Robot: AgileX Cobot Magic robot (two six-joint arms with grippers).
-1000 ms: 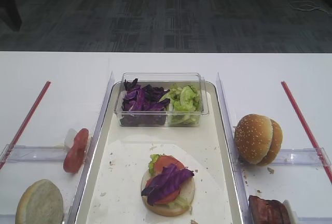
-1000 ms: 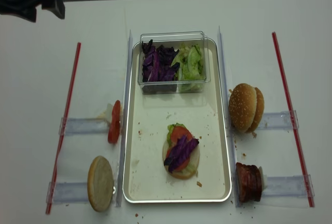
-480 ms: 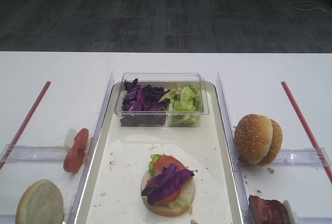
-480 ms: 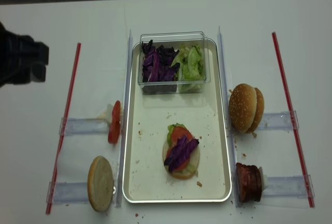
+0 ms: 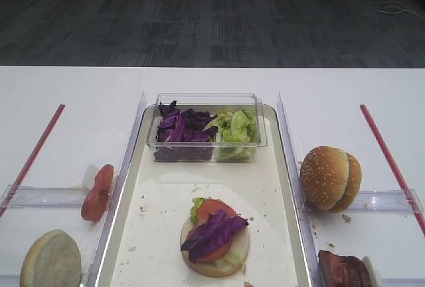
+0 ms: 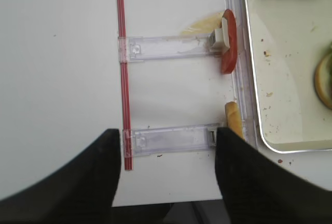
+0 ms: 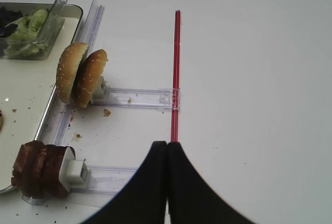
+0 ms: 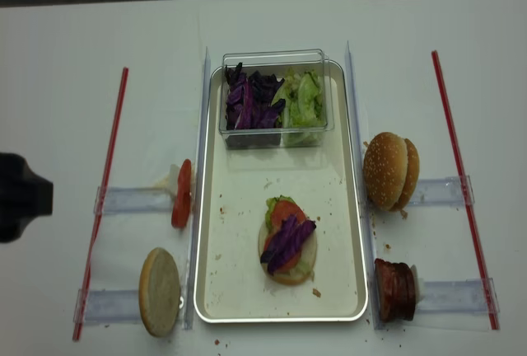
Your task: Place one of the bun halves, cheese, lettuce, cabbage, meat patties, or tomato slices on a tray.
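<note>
So, state check: the tray (image 8: 352, 208) already carries a partial stack (image 8: 287, 241) mid-floor: bun base, lettuce, tomato, purple cabbage on top. The clear tub (image 8: 276, 99) at the far end of the tray holds the loose cabbage (image 8: 249, 99) and lettuce (image 8: 303, 99). Stock outside the tray: tomato slices (image 8: 182, 194) on edge against the left rail, a lone bun half (image 8: 160, 291) standing on edge near the front left corner, two bun halves (image 8: 391, 171) on the right holder, meat patties (image 8: 396, 289) front right. Left gripper (image 6: 167, 169) is moving high over the bare table left of the tray, fingers (image 6: 246, 182) spread moderately apart and holding nothing. Right gripper (image 7: 167, 182) is parked over the table right of the red strip, fingertips pressed together, empty. Risks, my read: the left bun half and the tomato slices stand on edge right beside the tray rim, so a descent from the outside could clip the rim or knock the piece flat before the fingers close. Tomato looks wet and thin, likely to slip or fold. Patties are packed tight, so a grab may drag two. Dropping anything off-centre on the cabbage could shift the stack. Cheese isn't visible anywhere.
</note>
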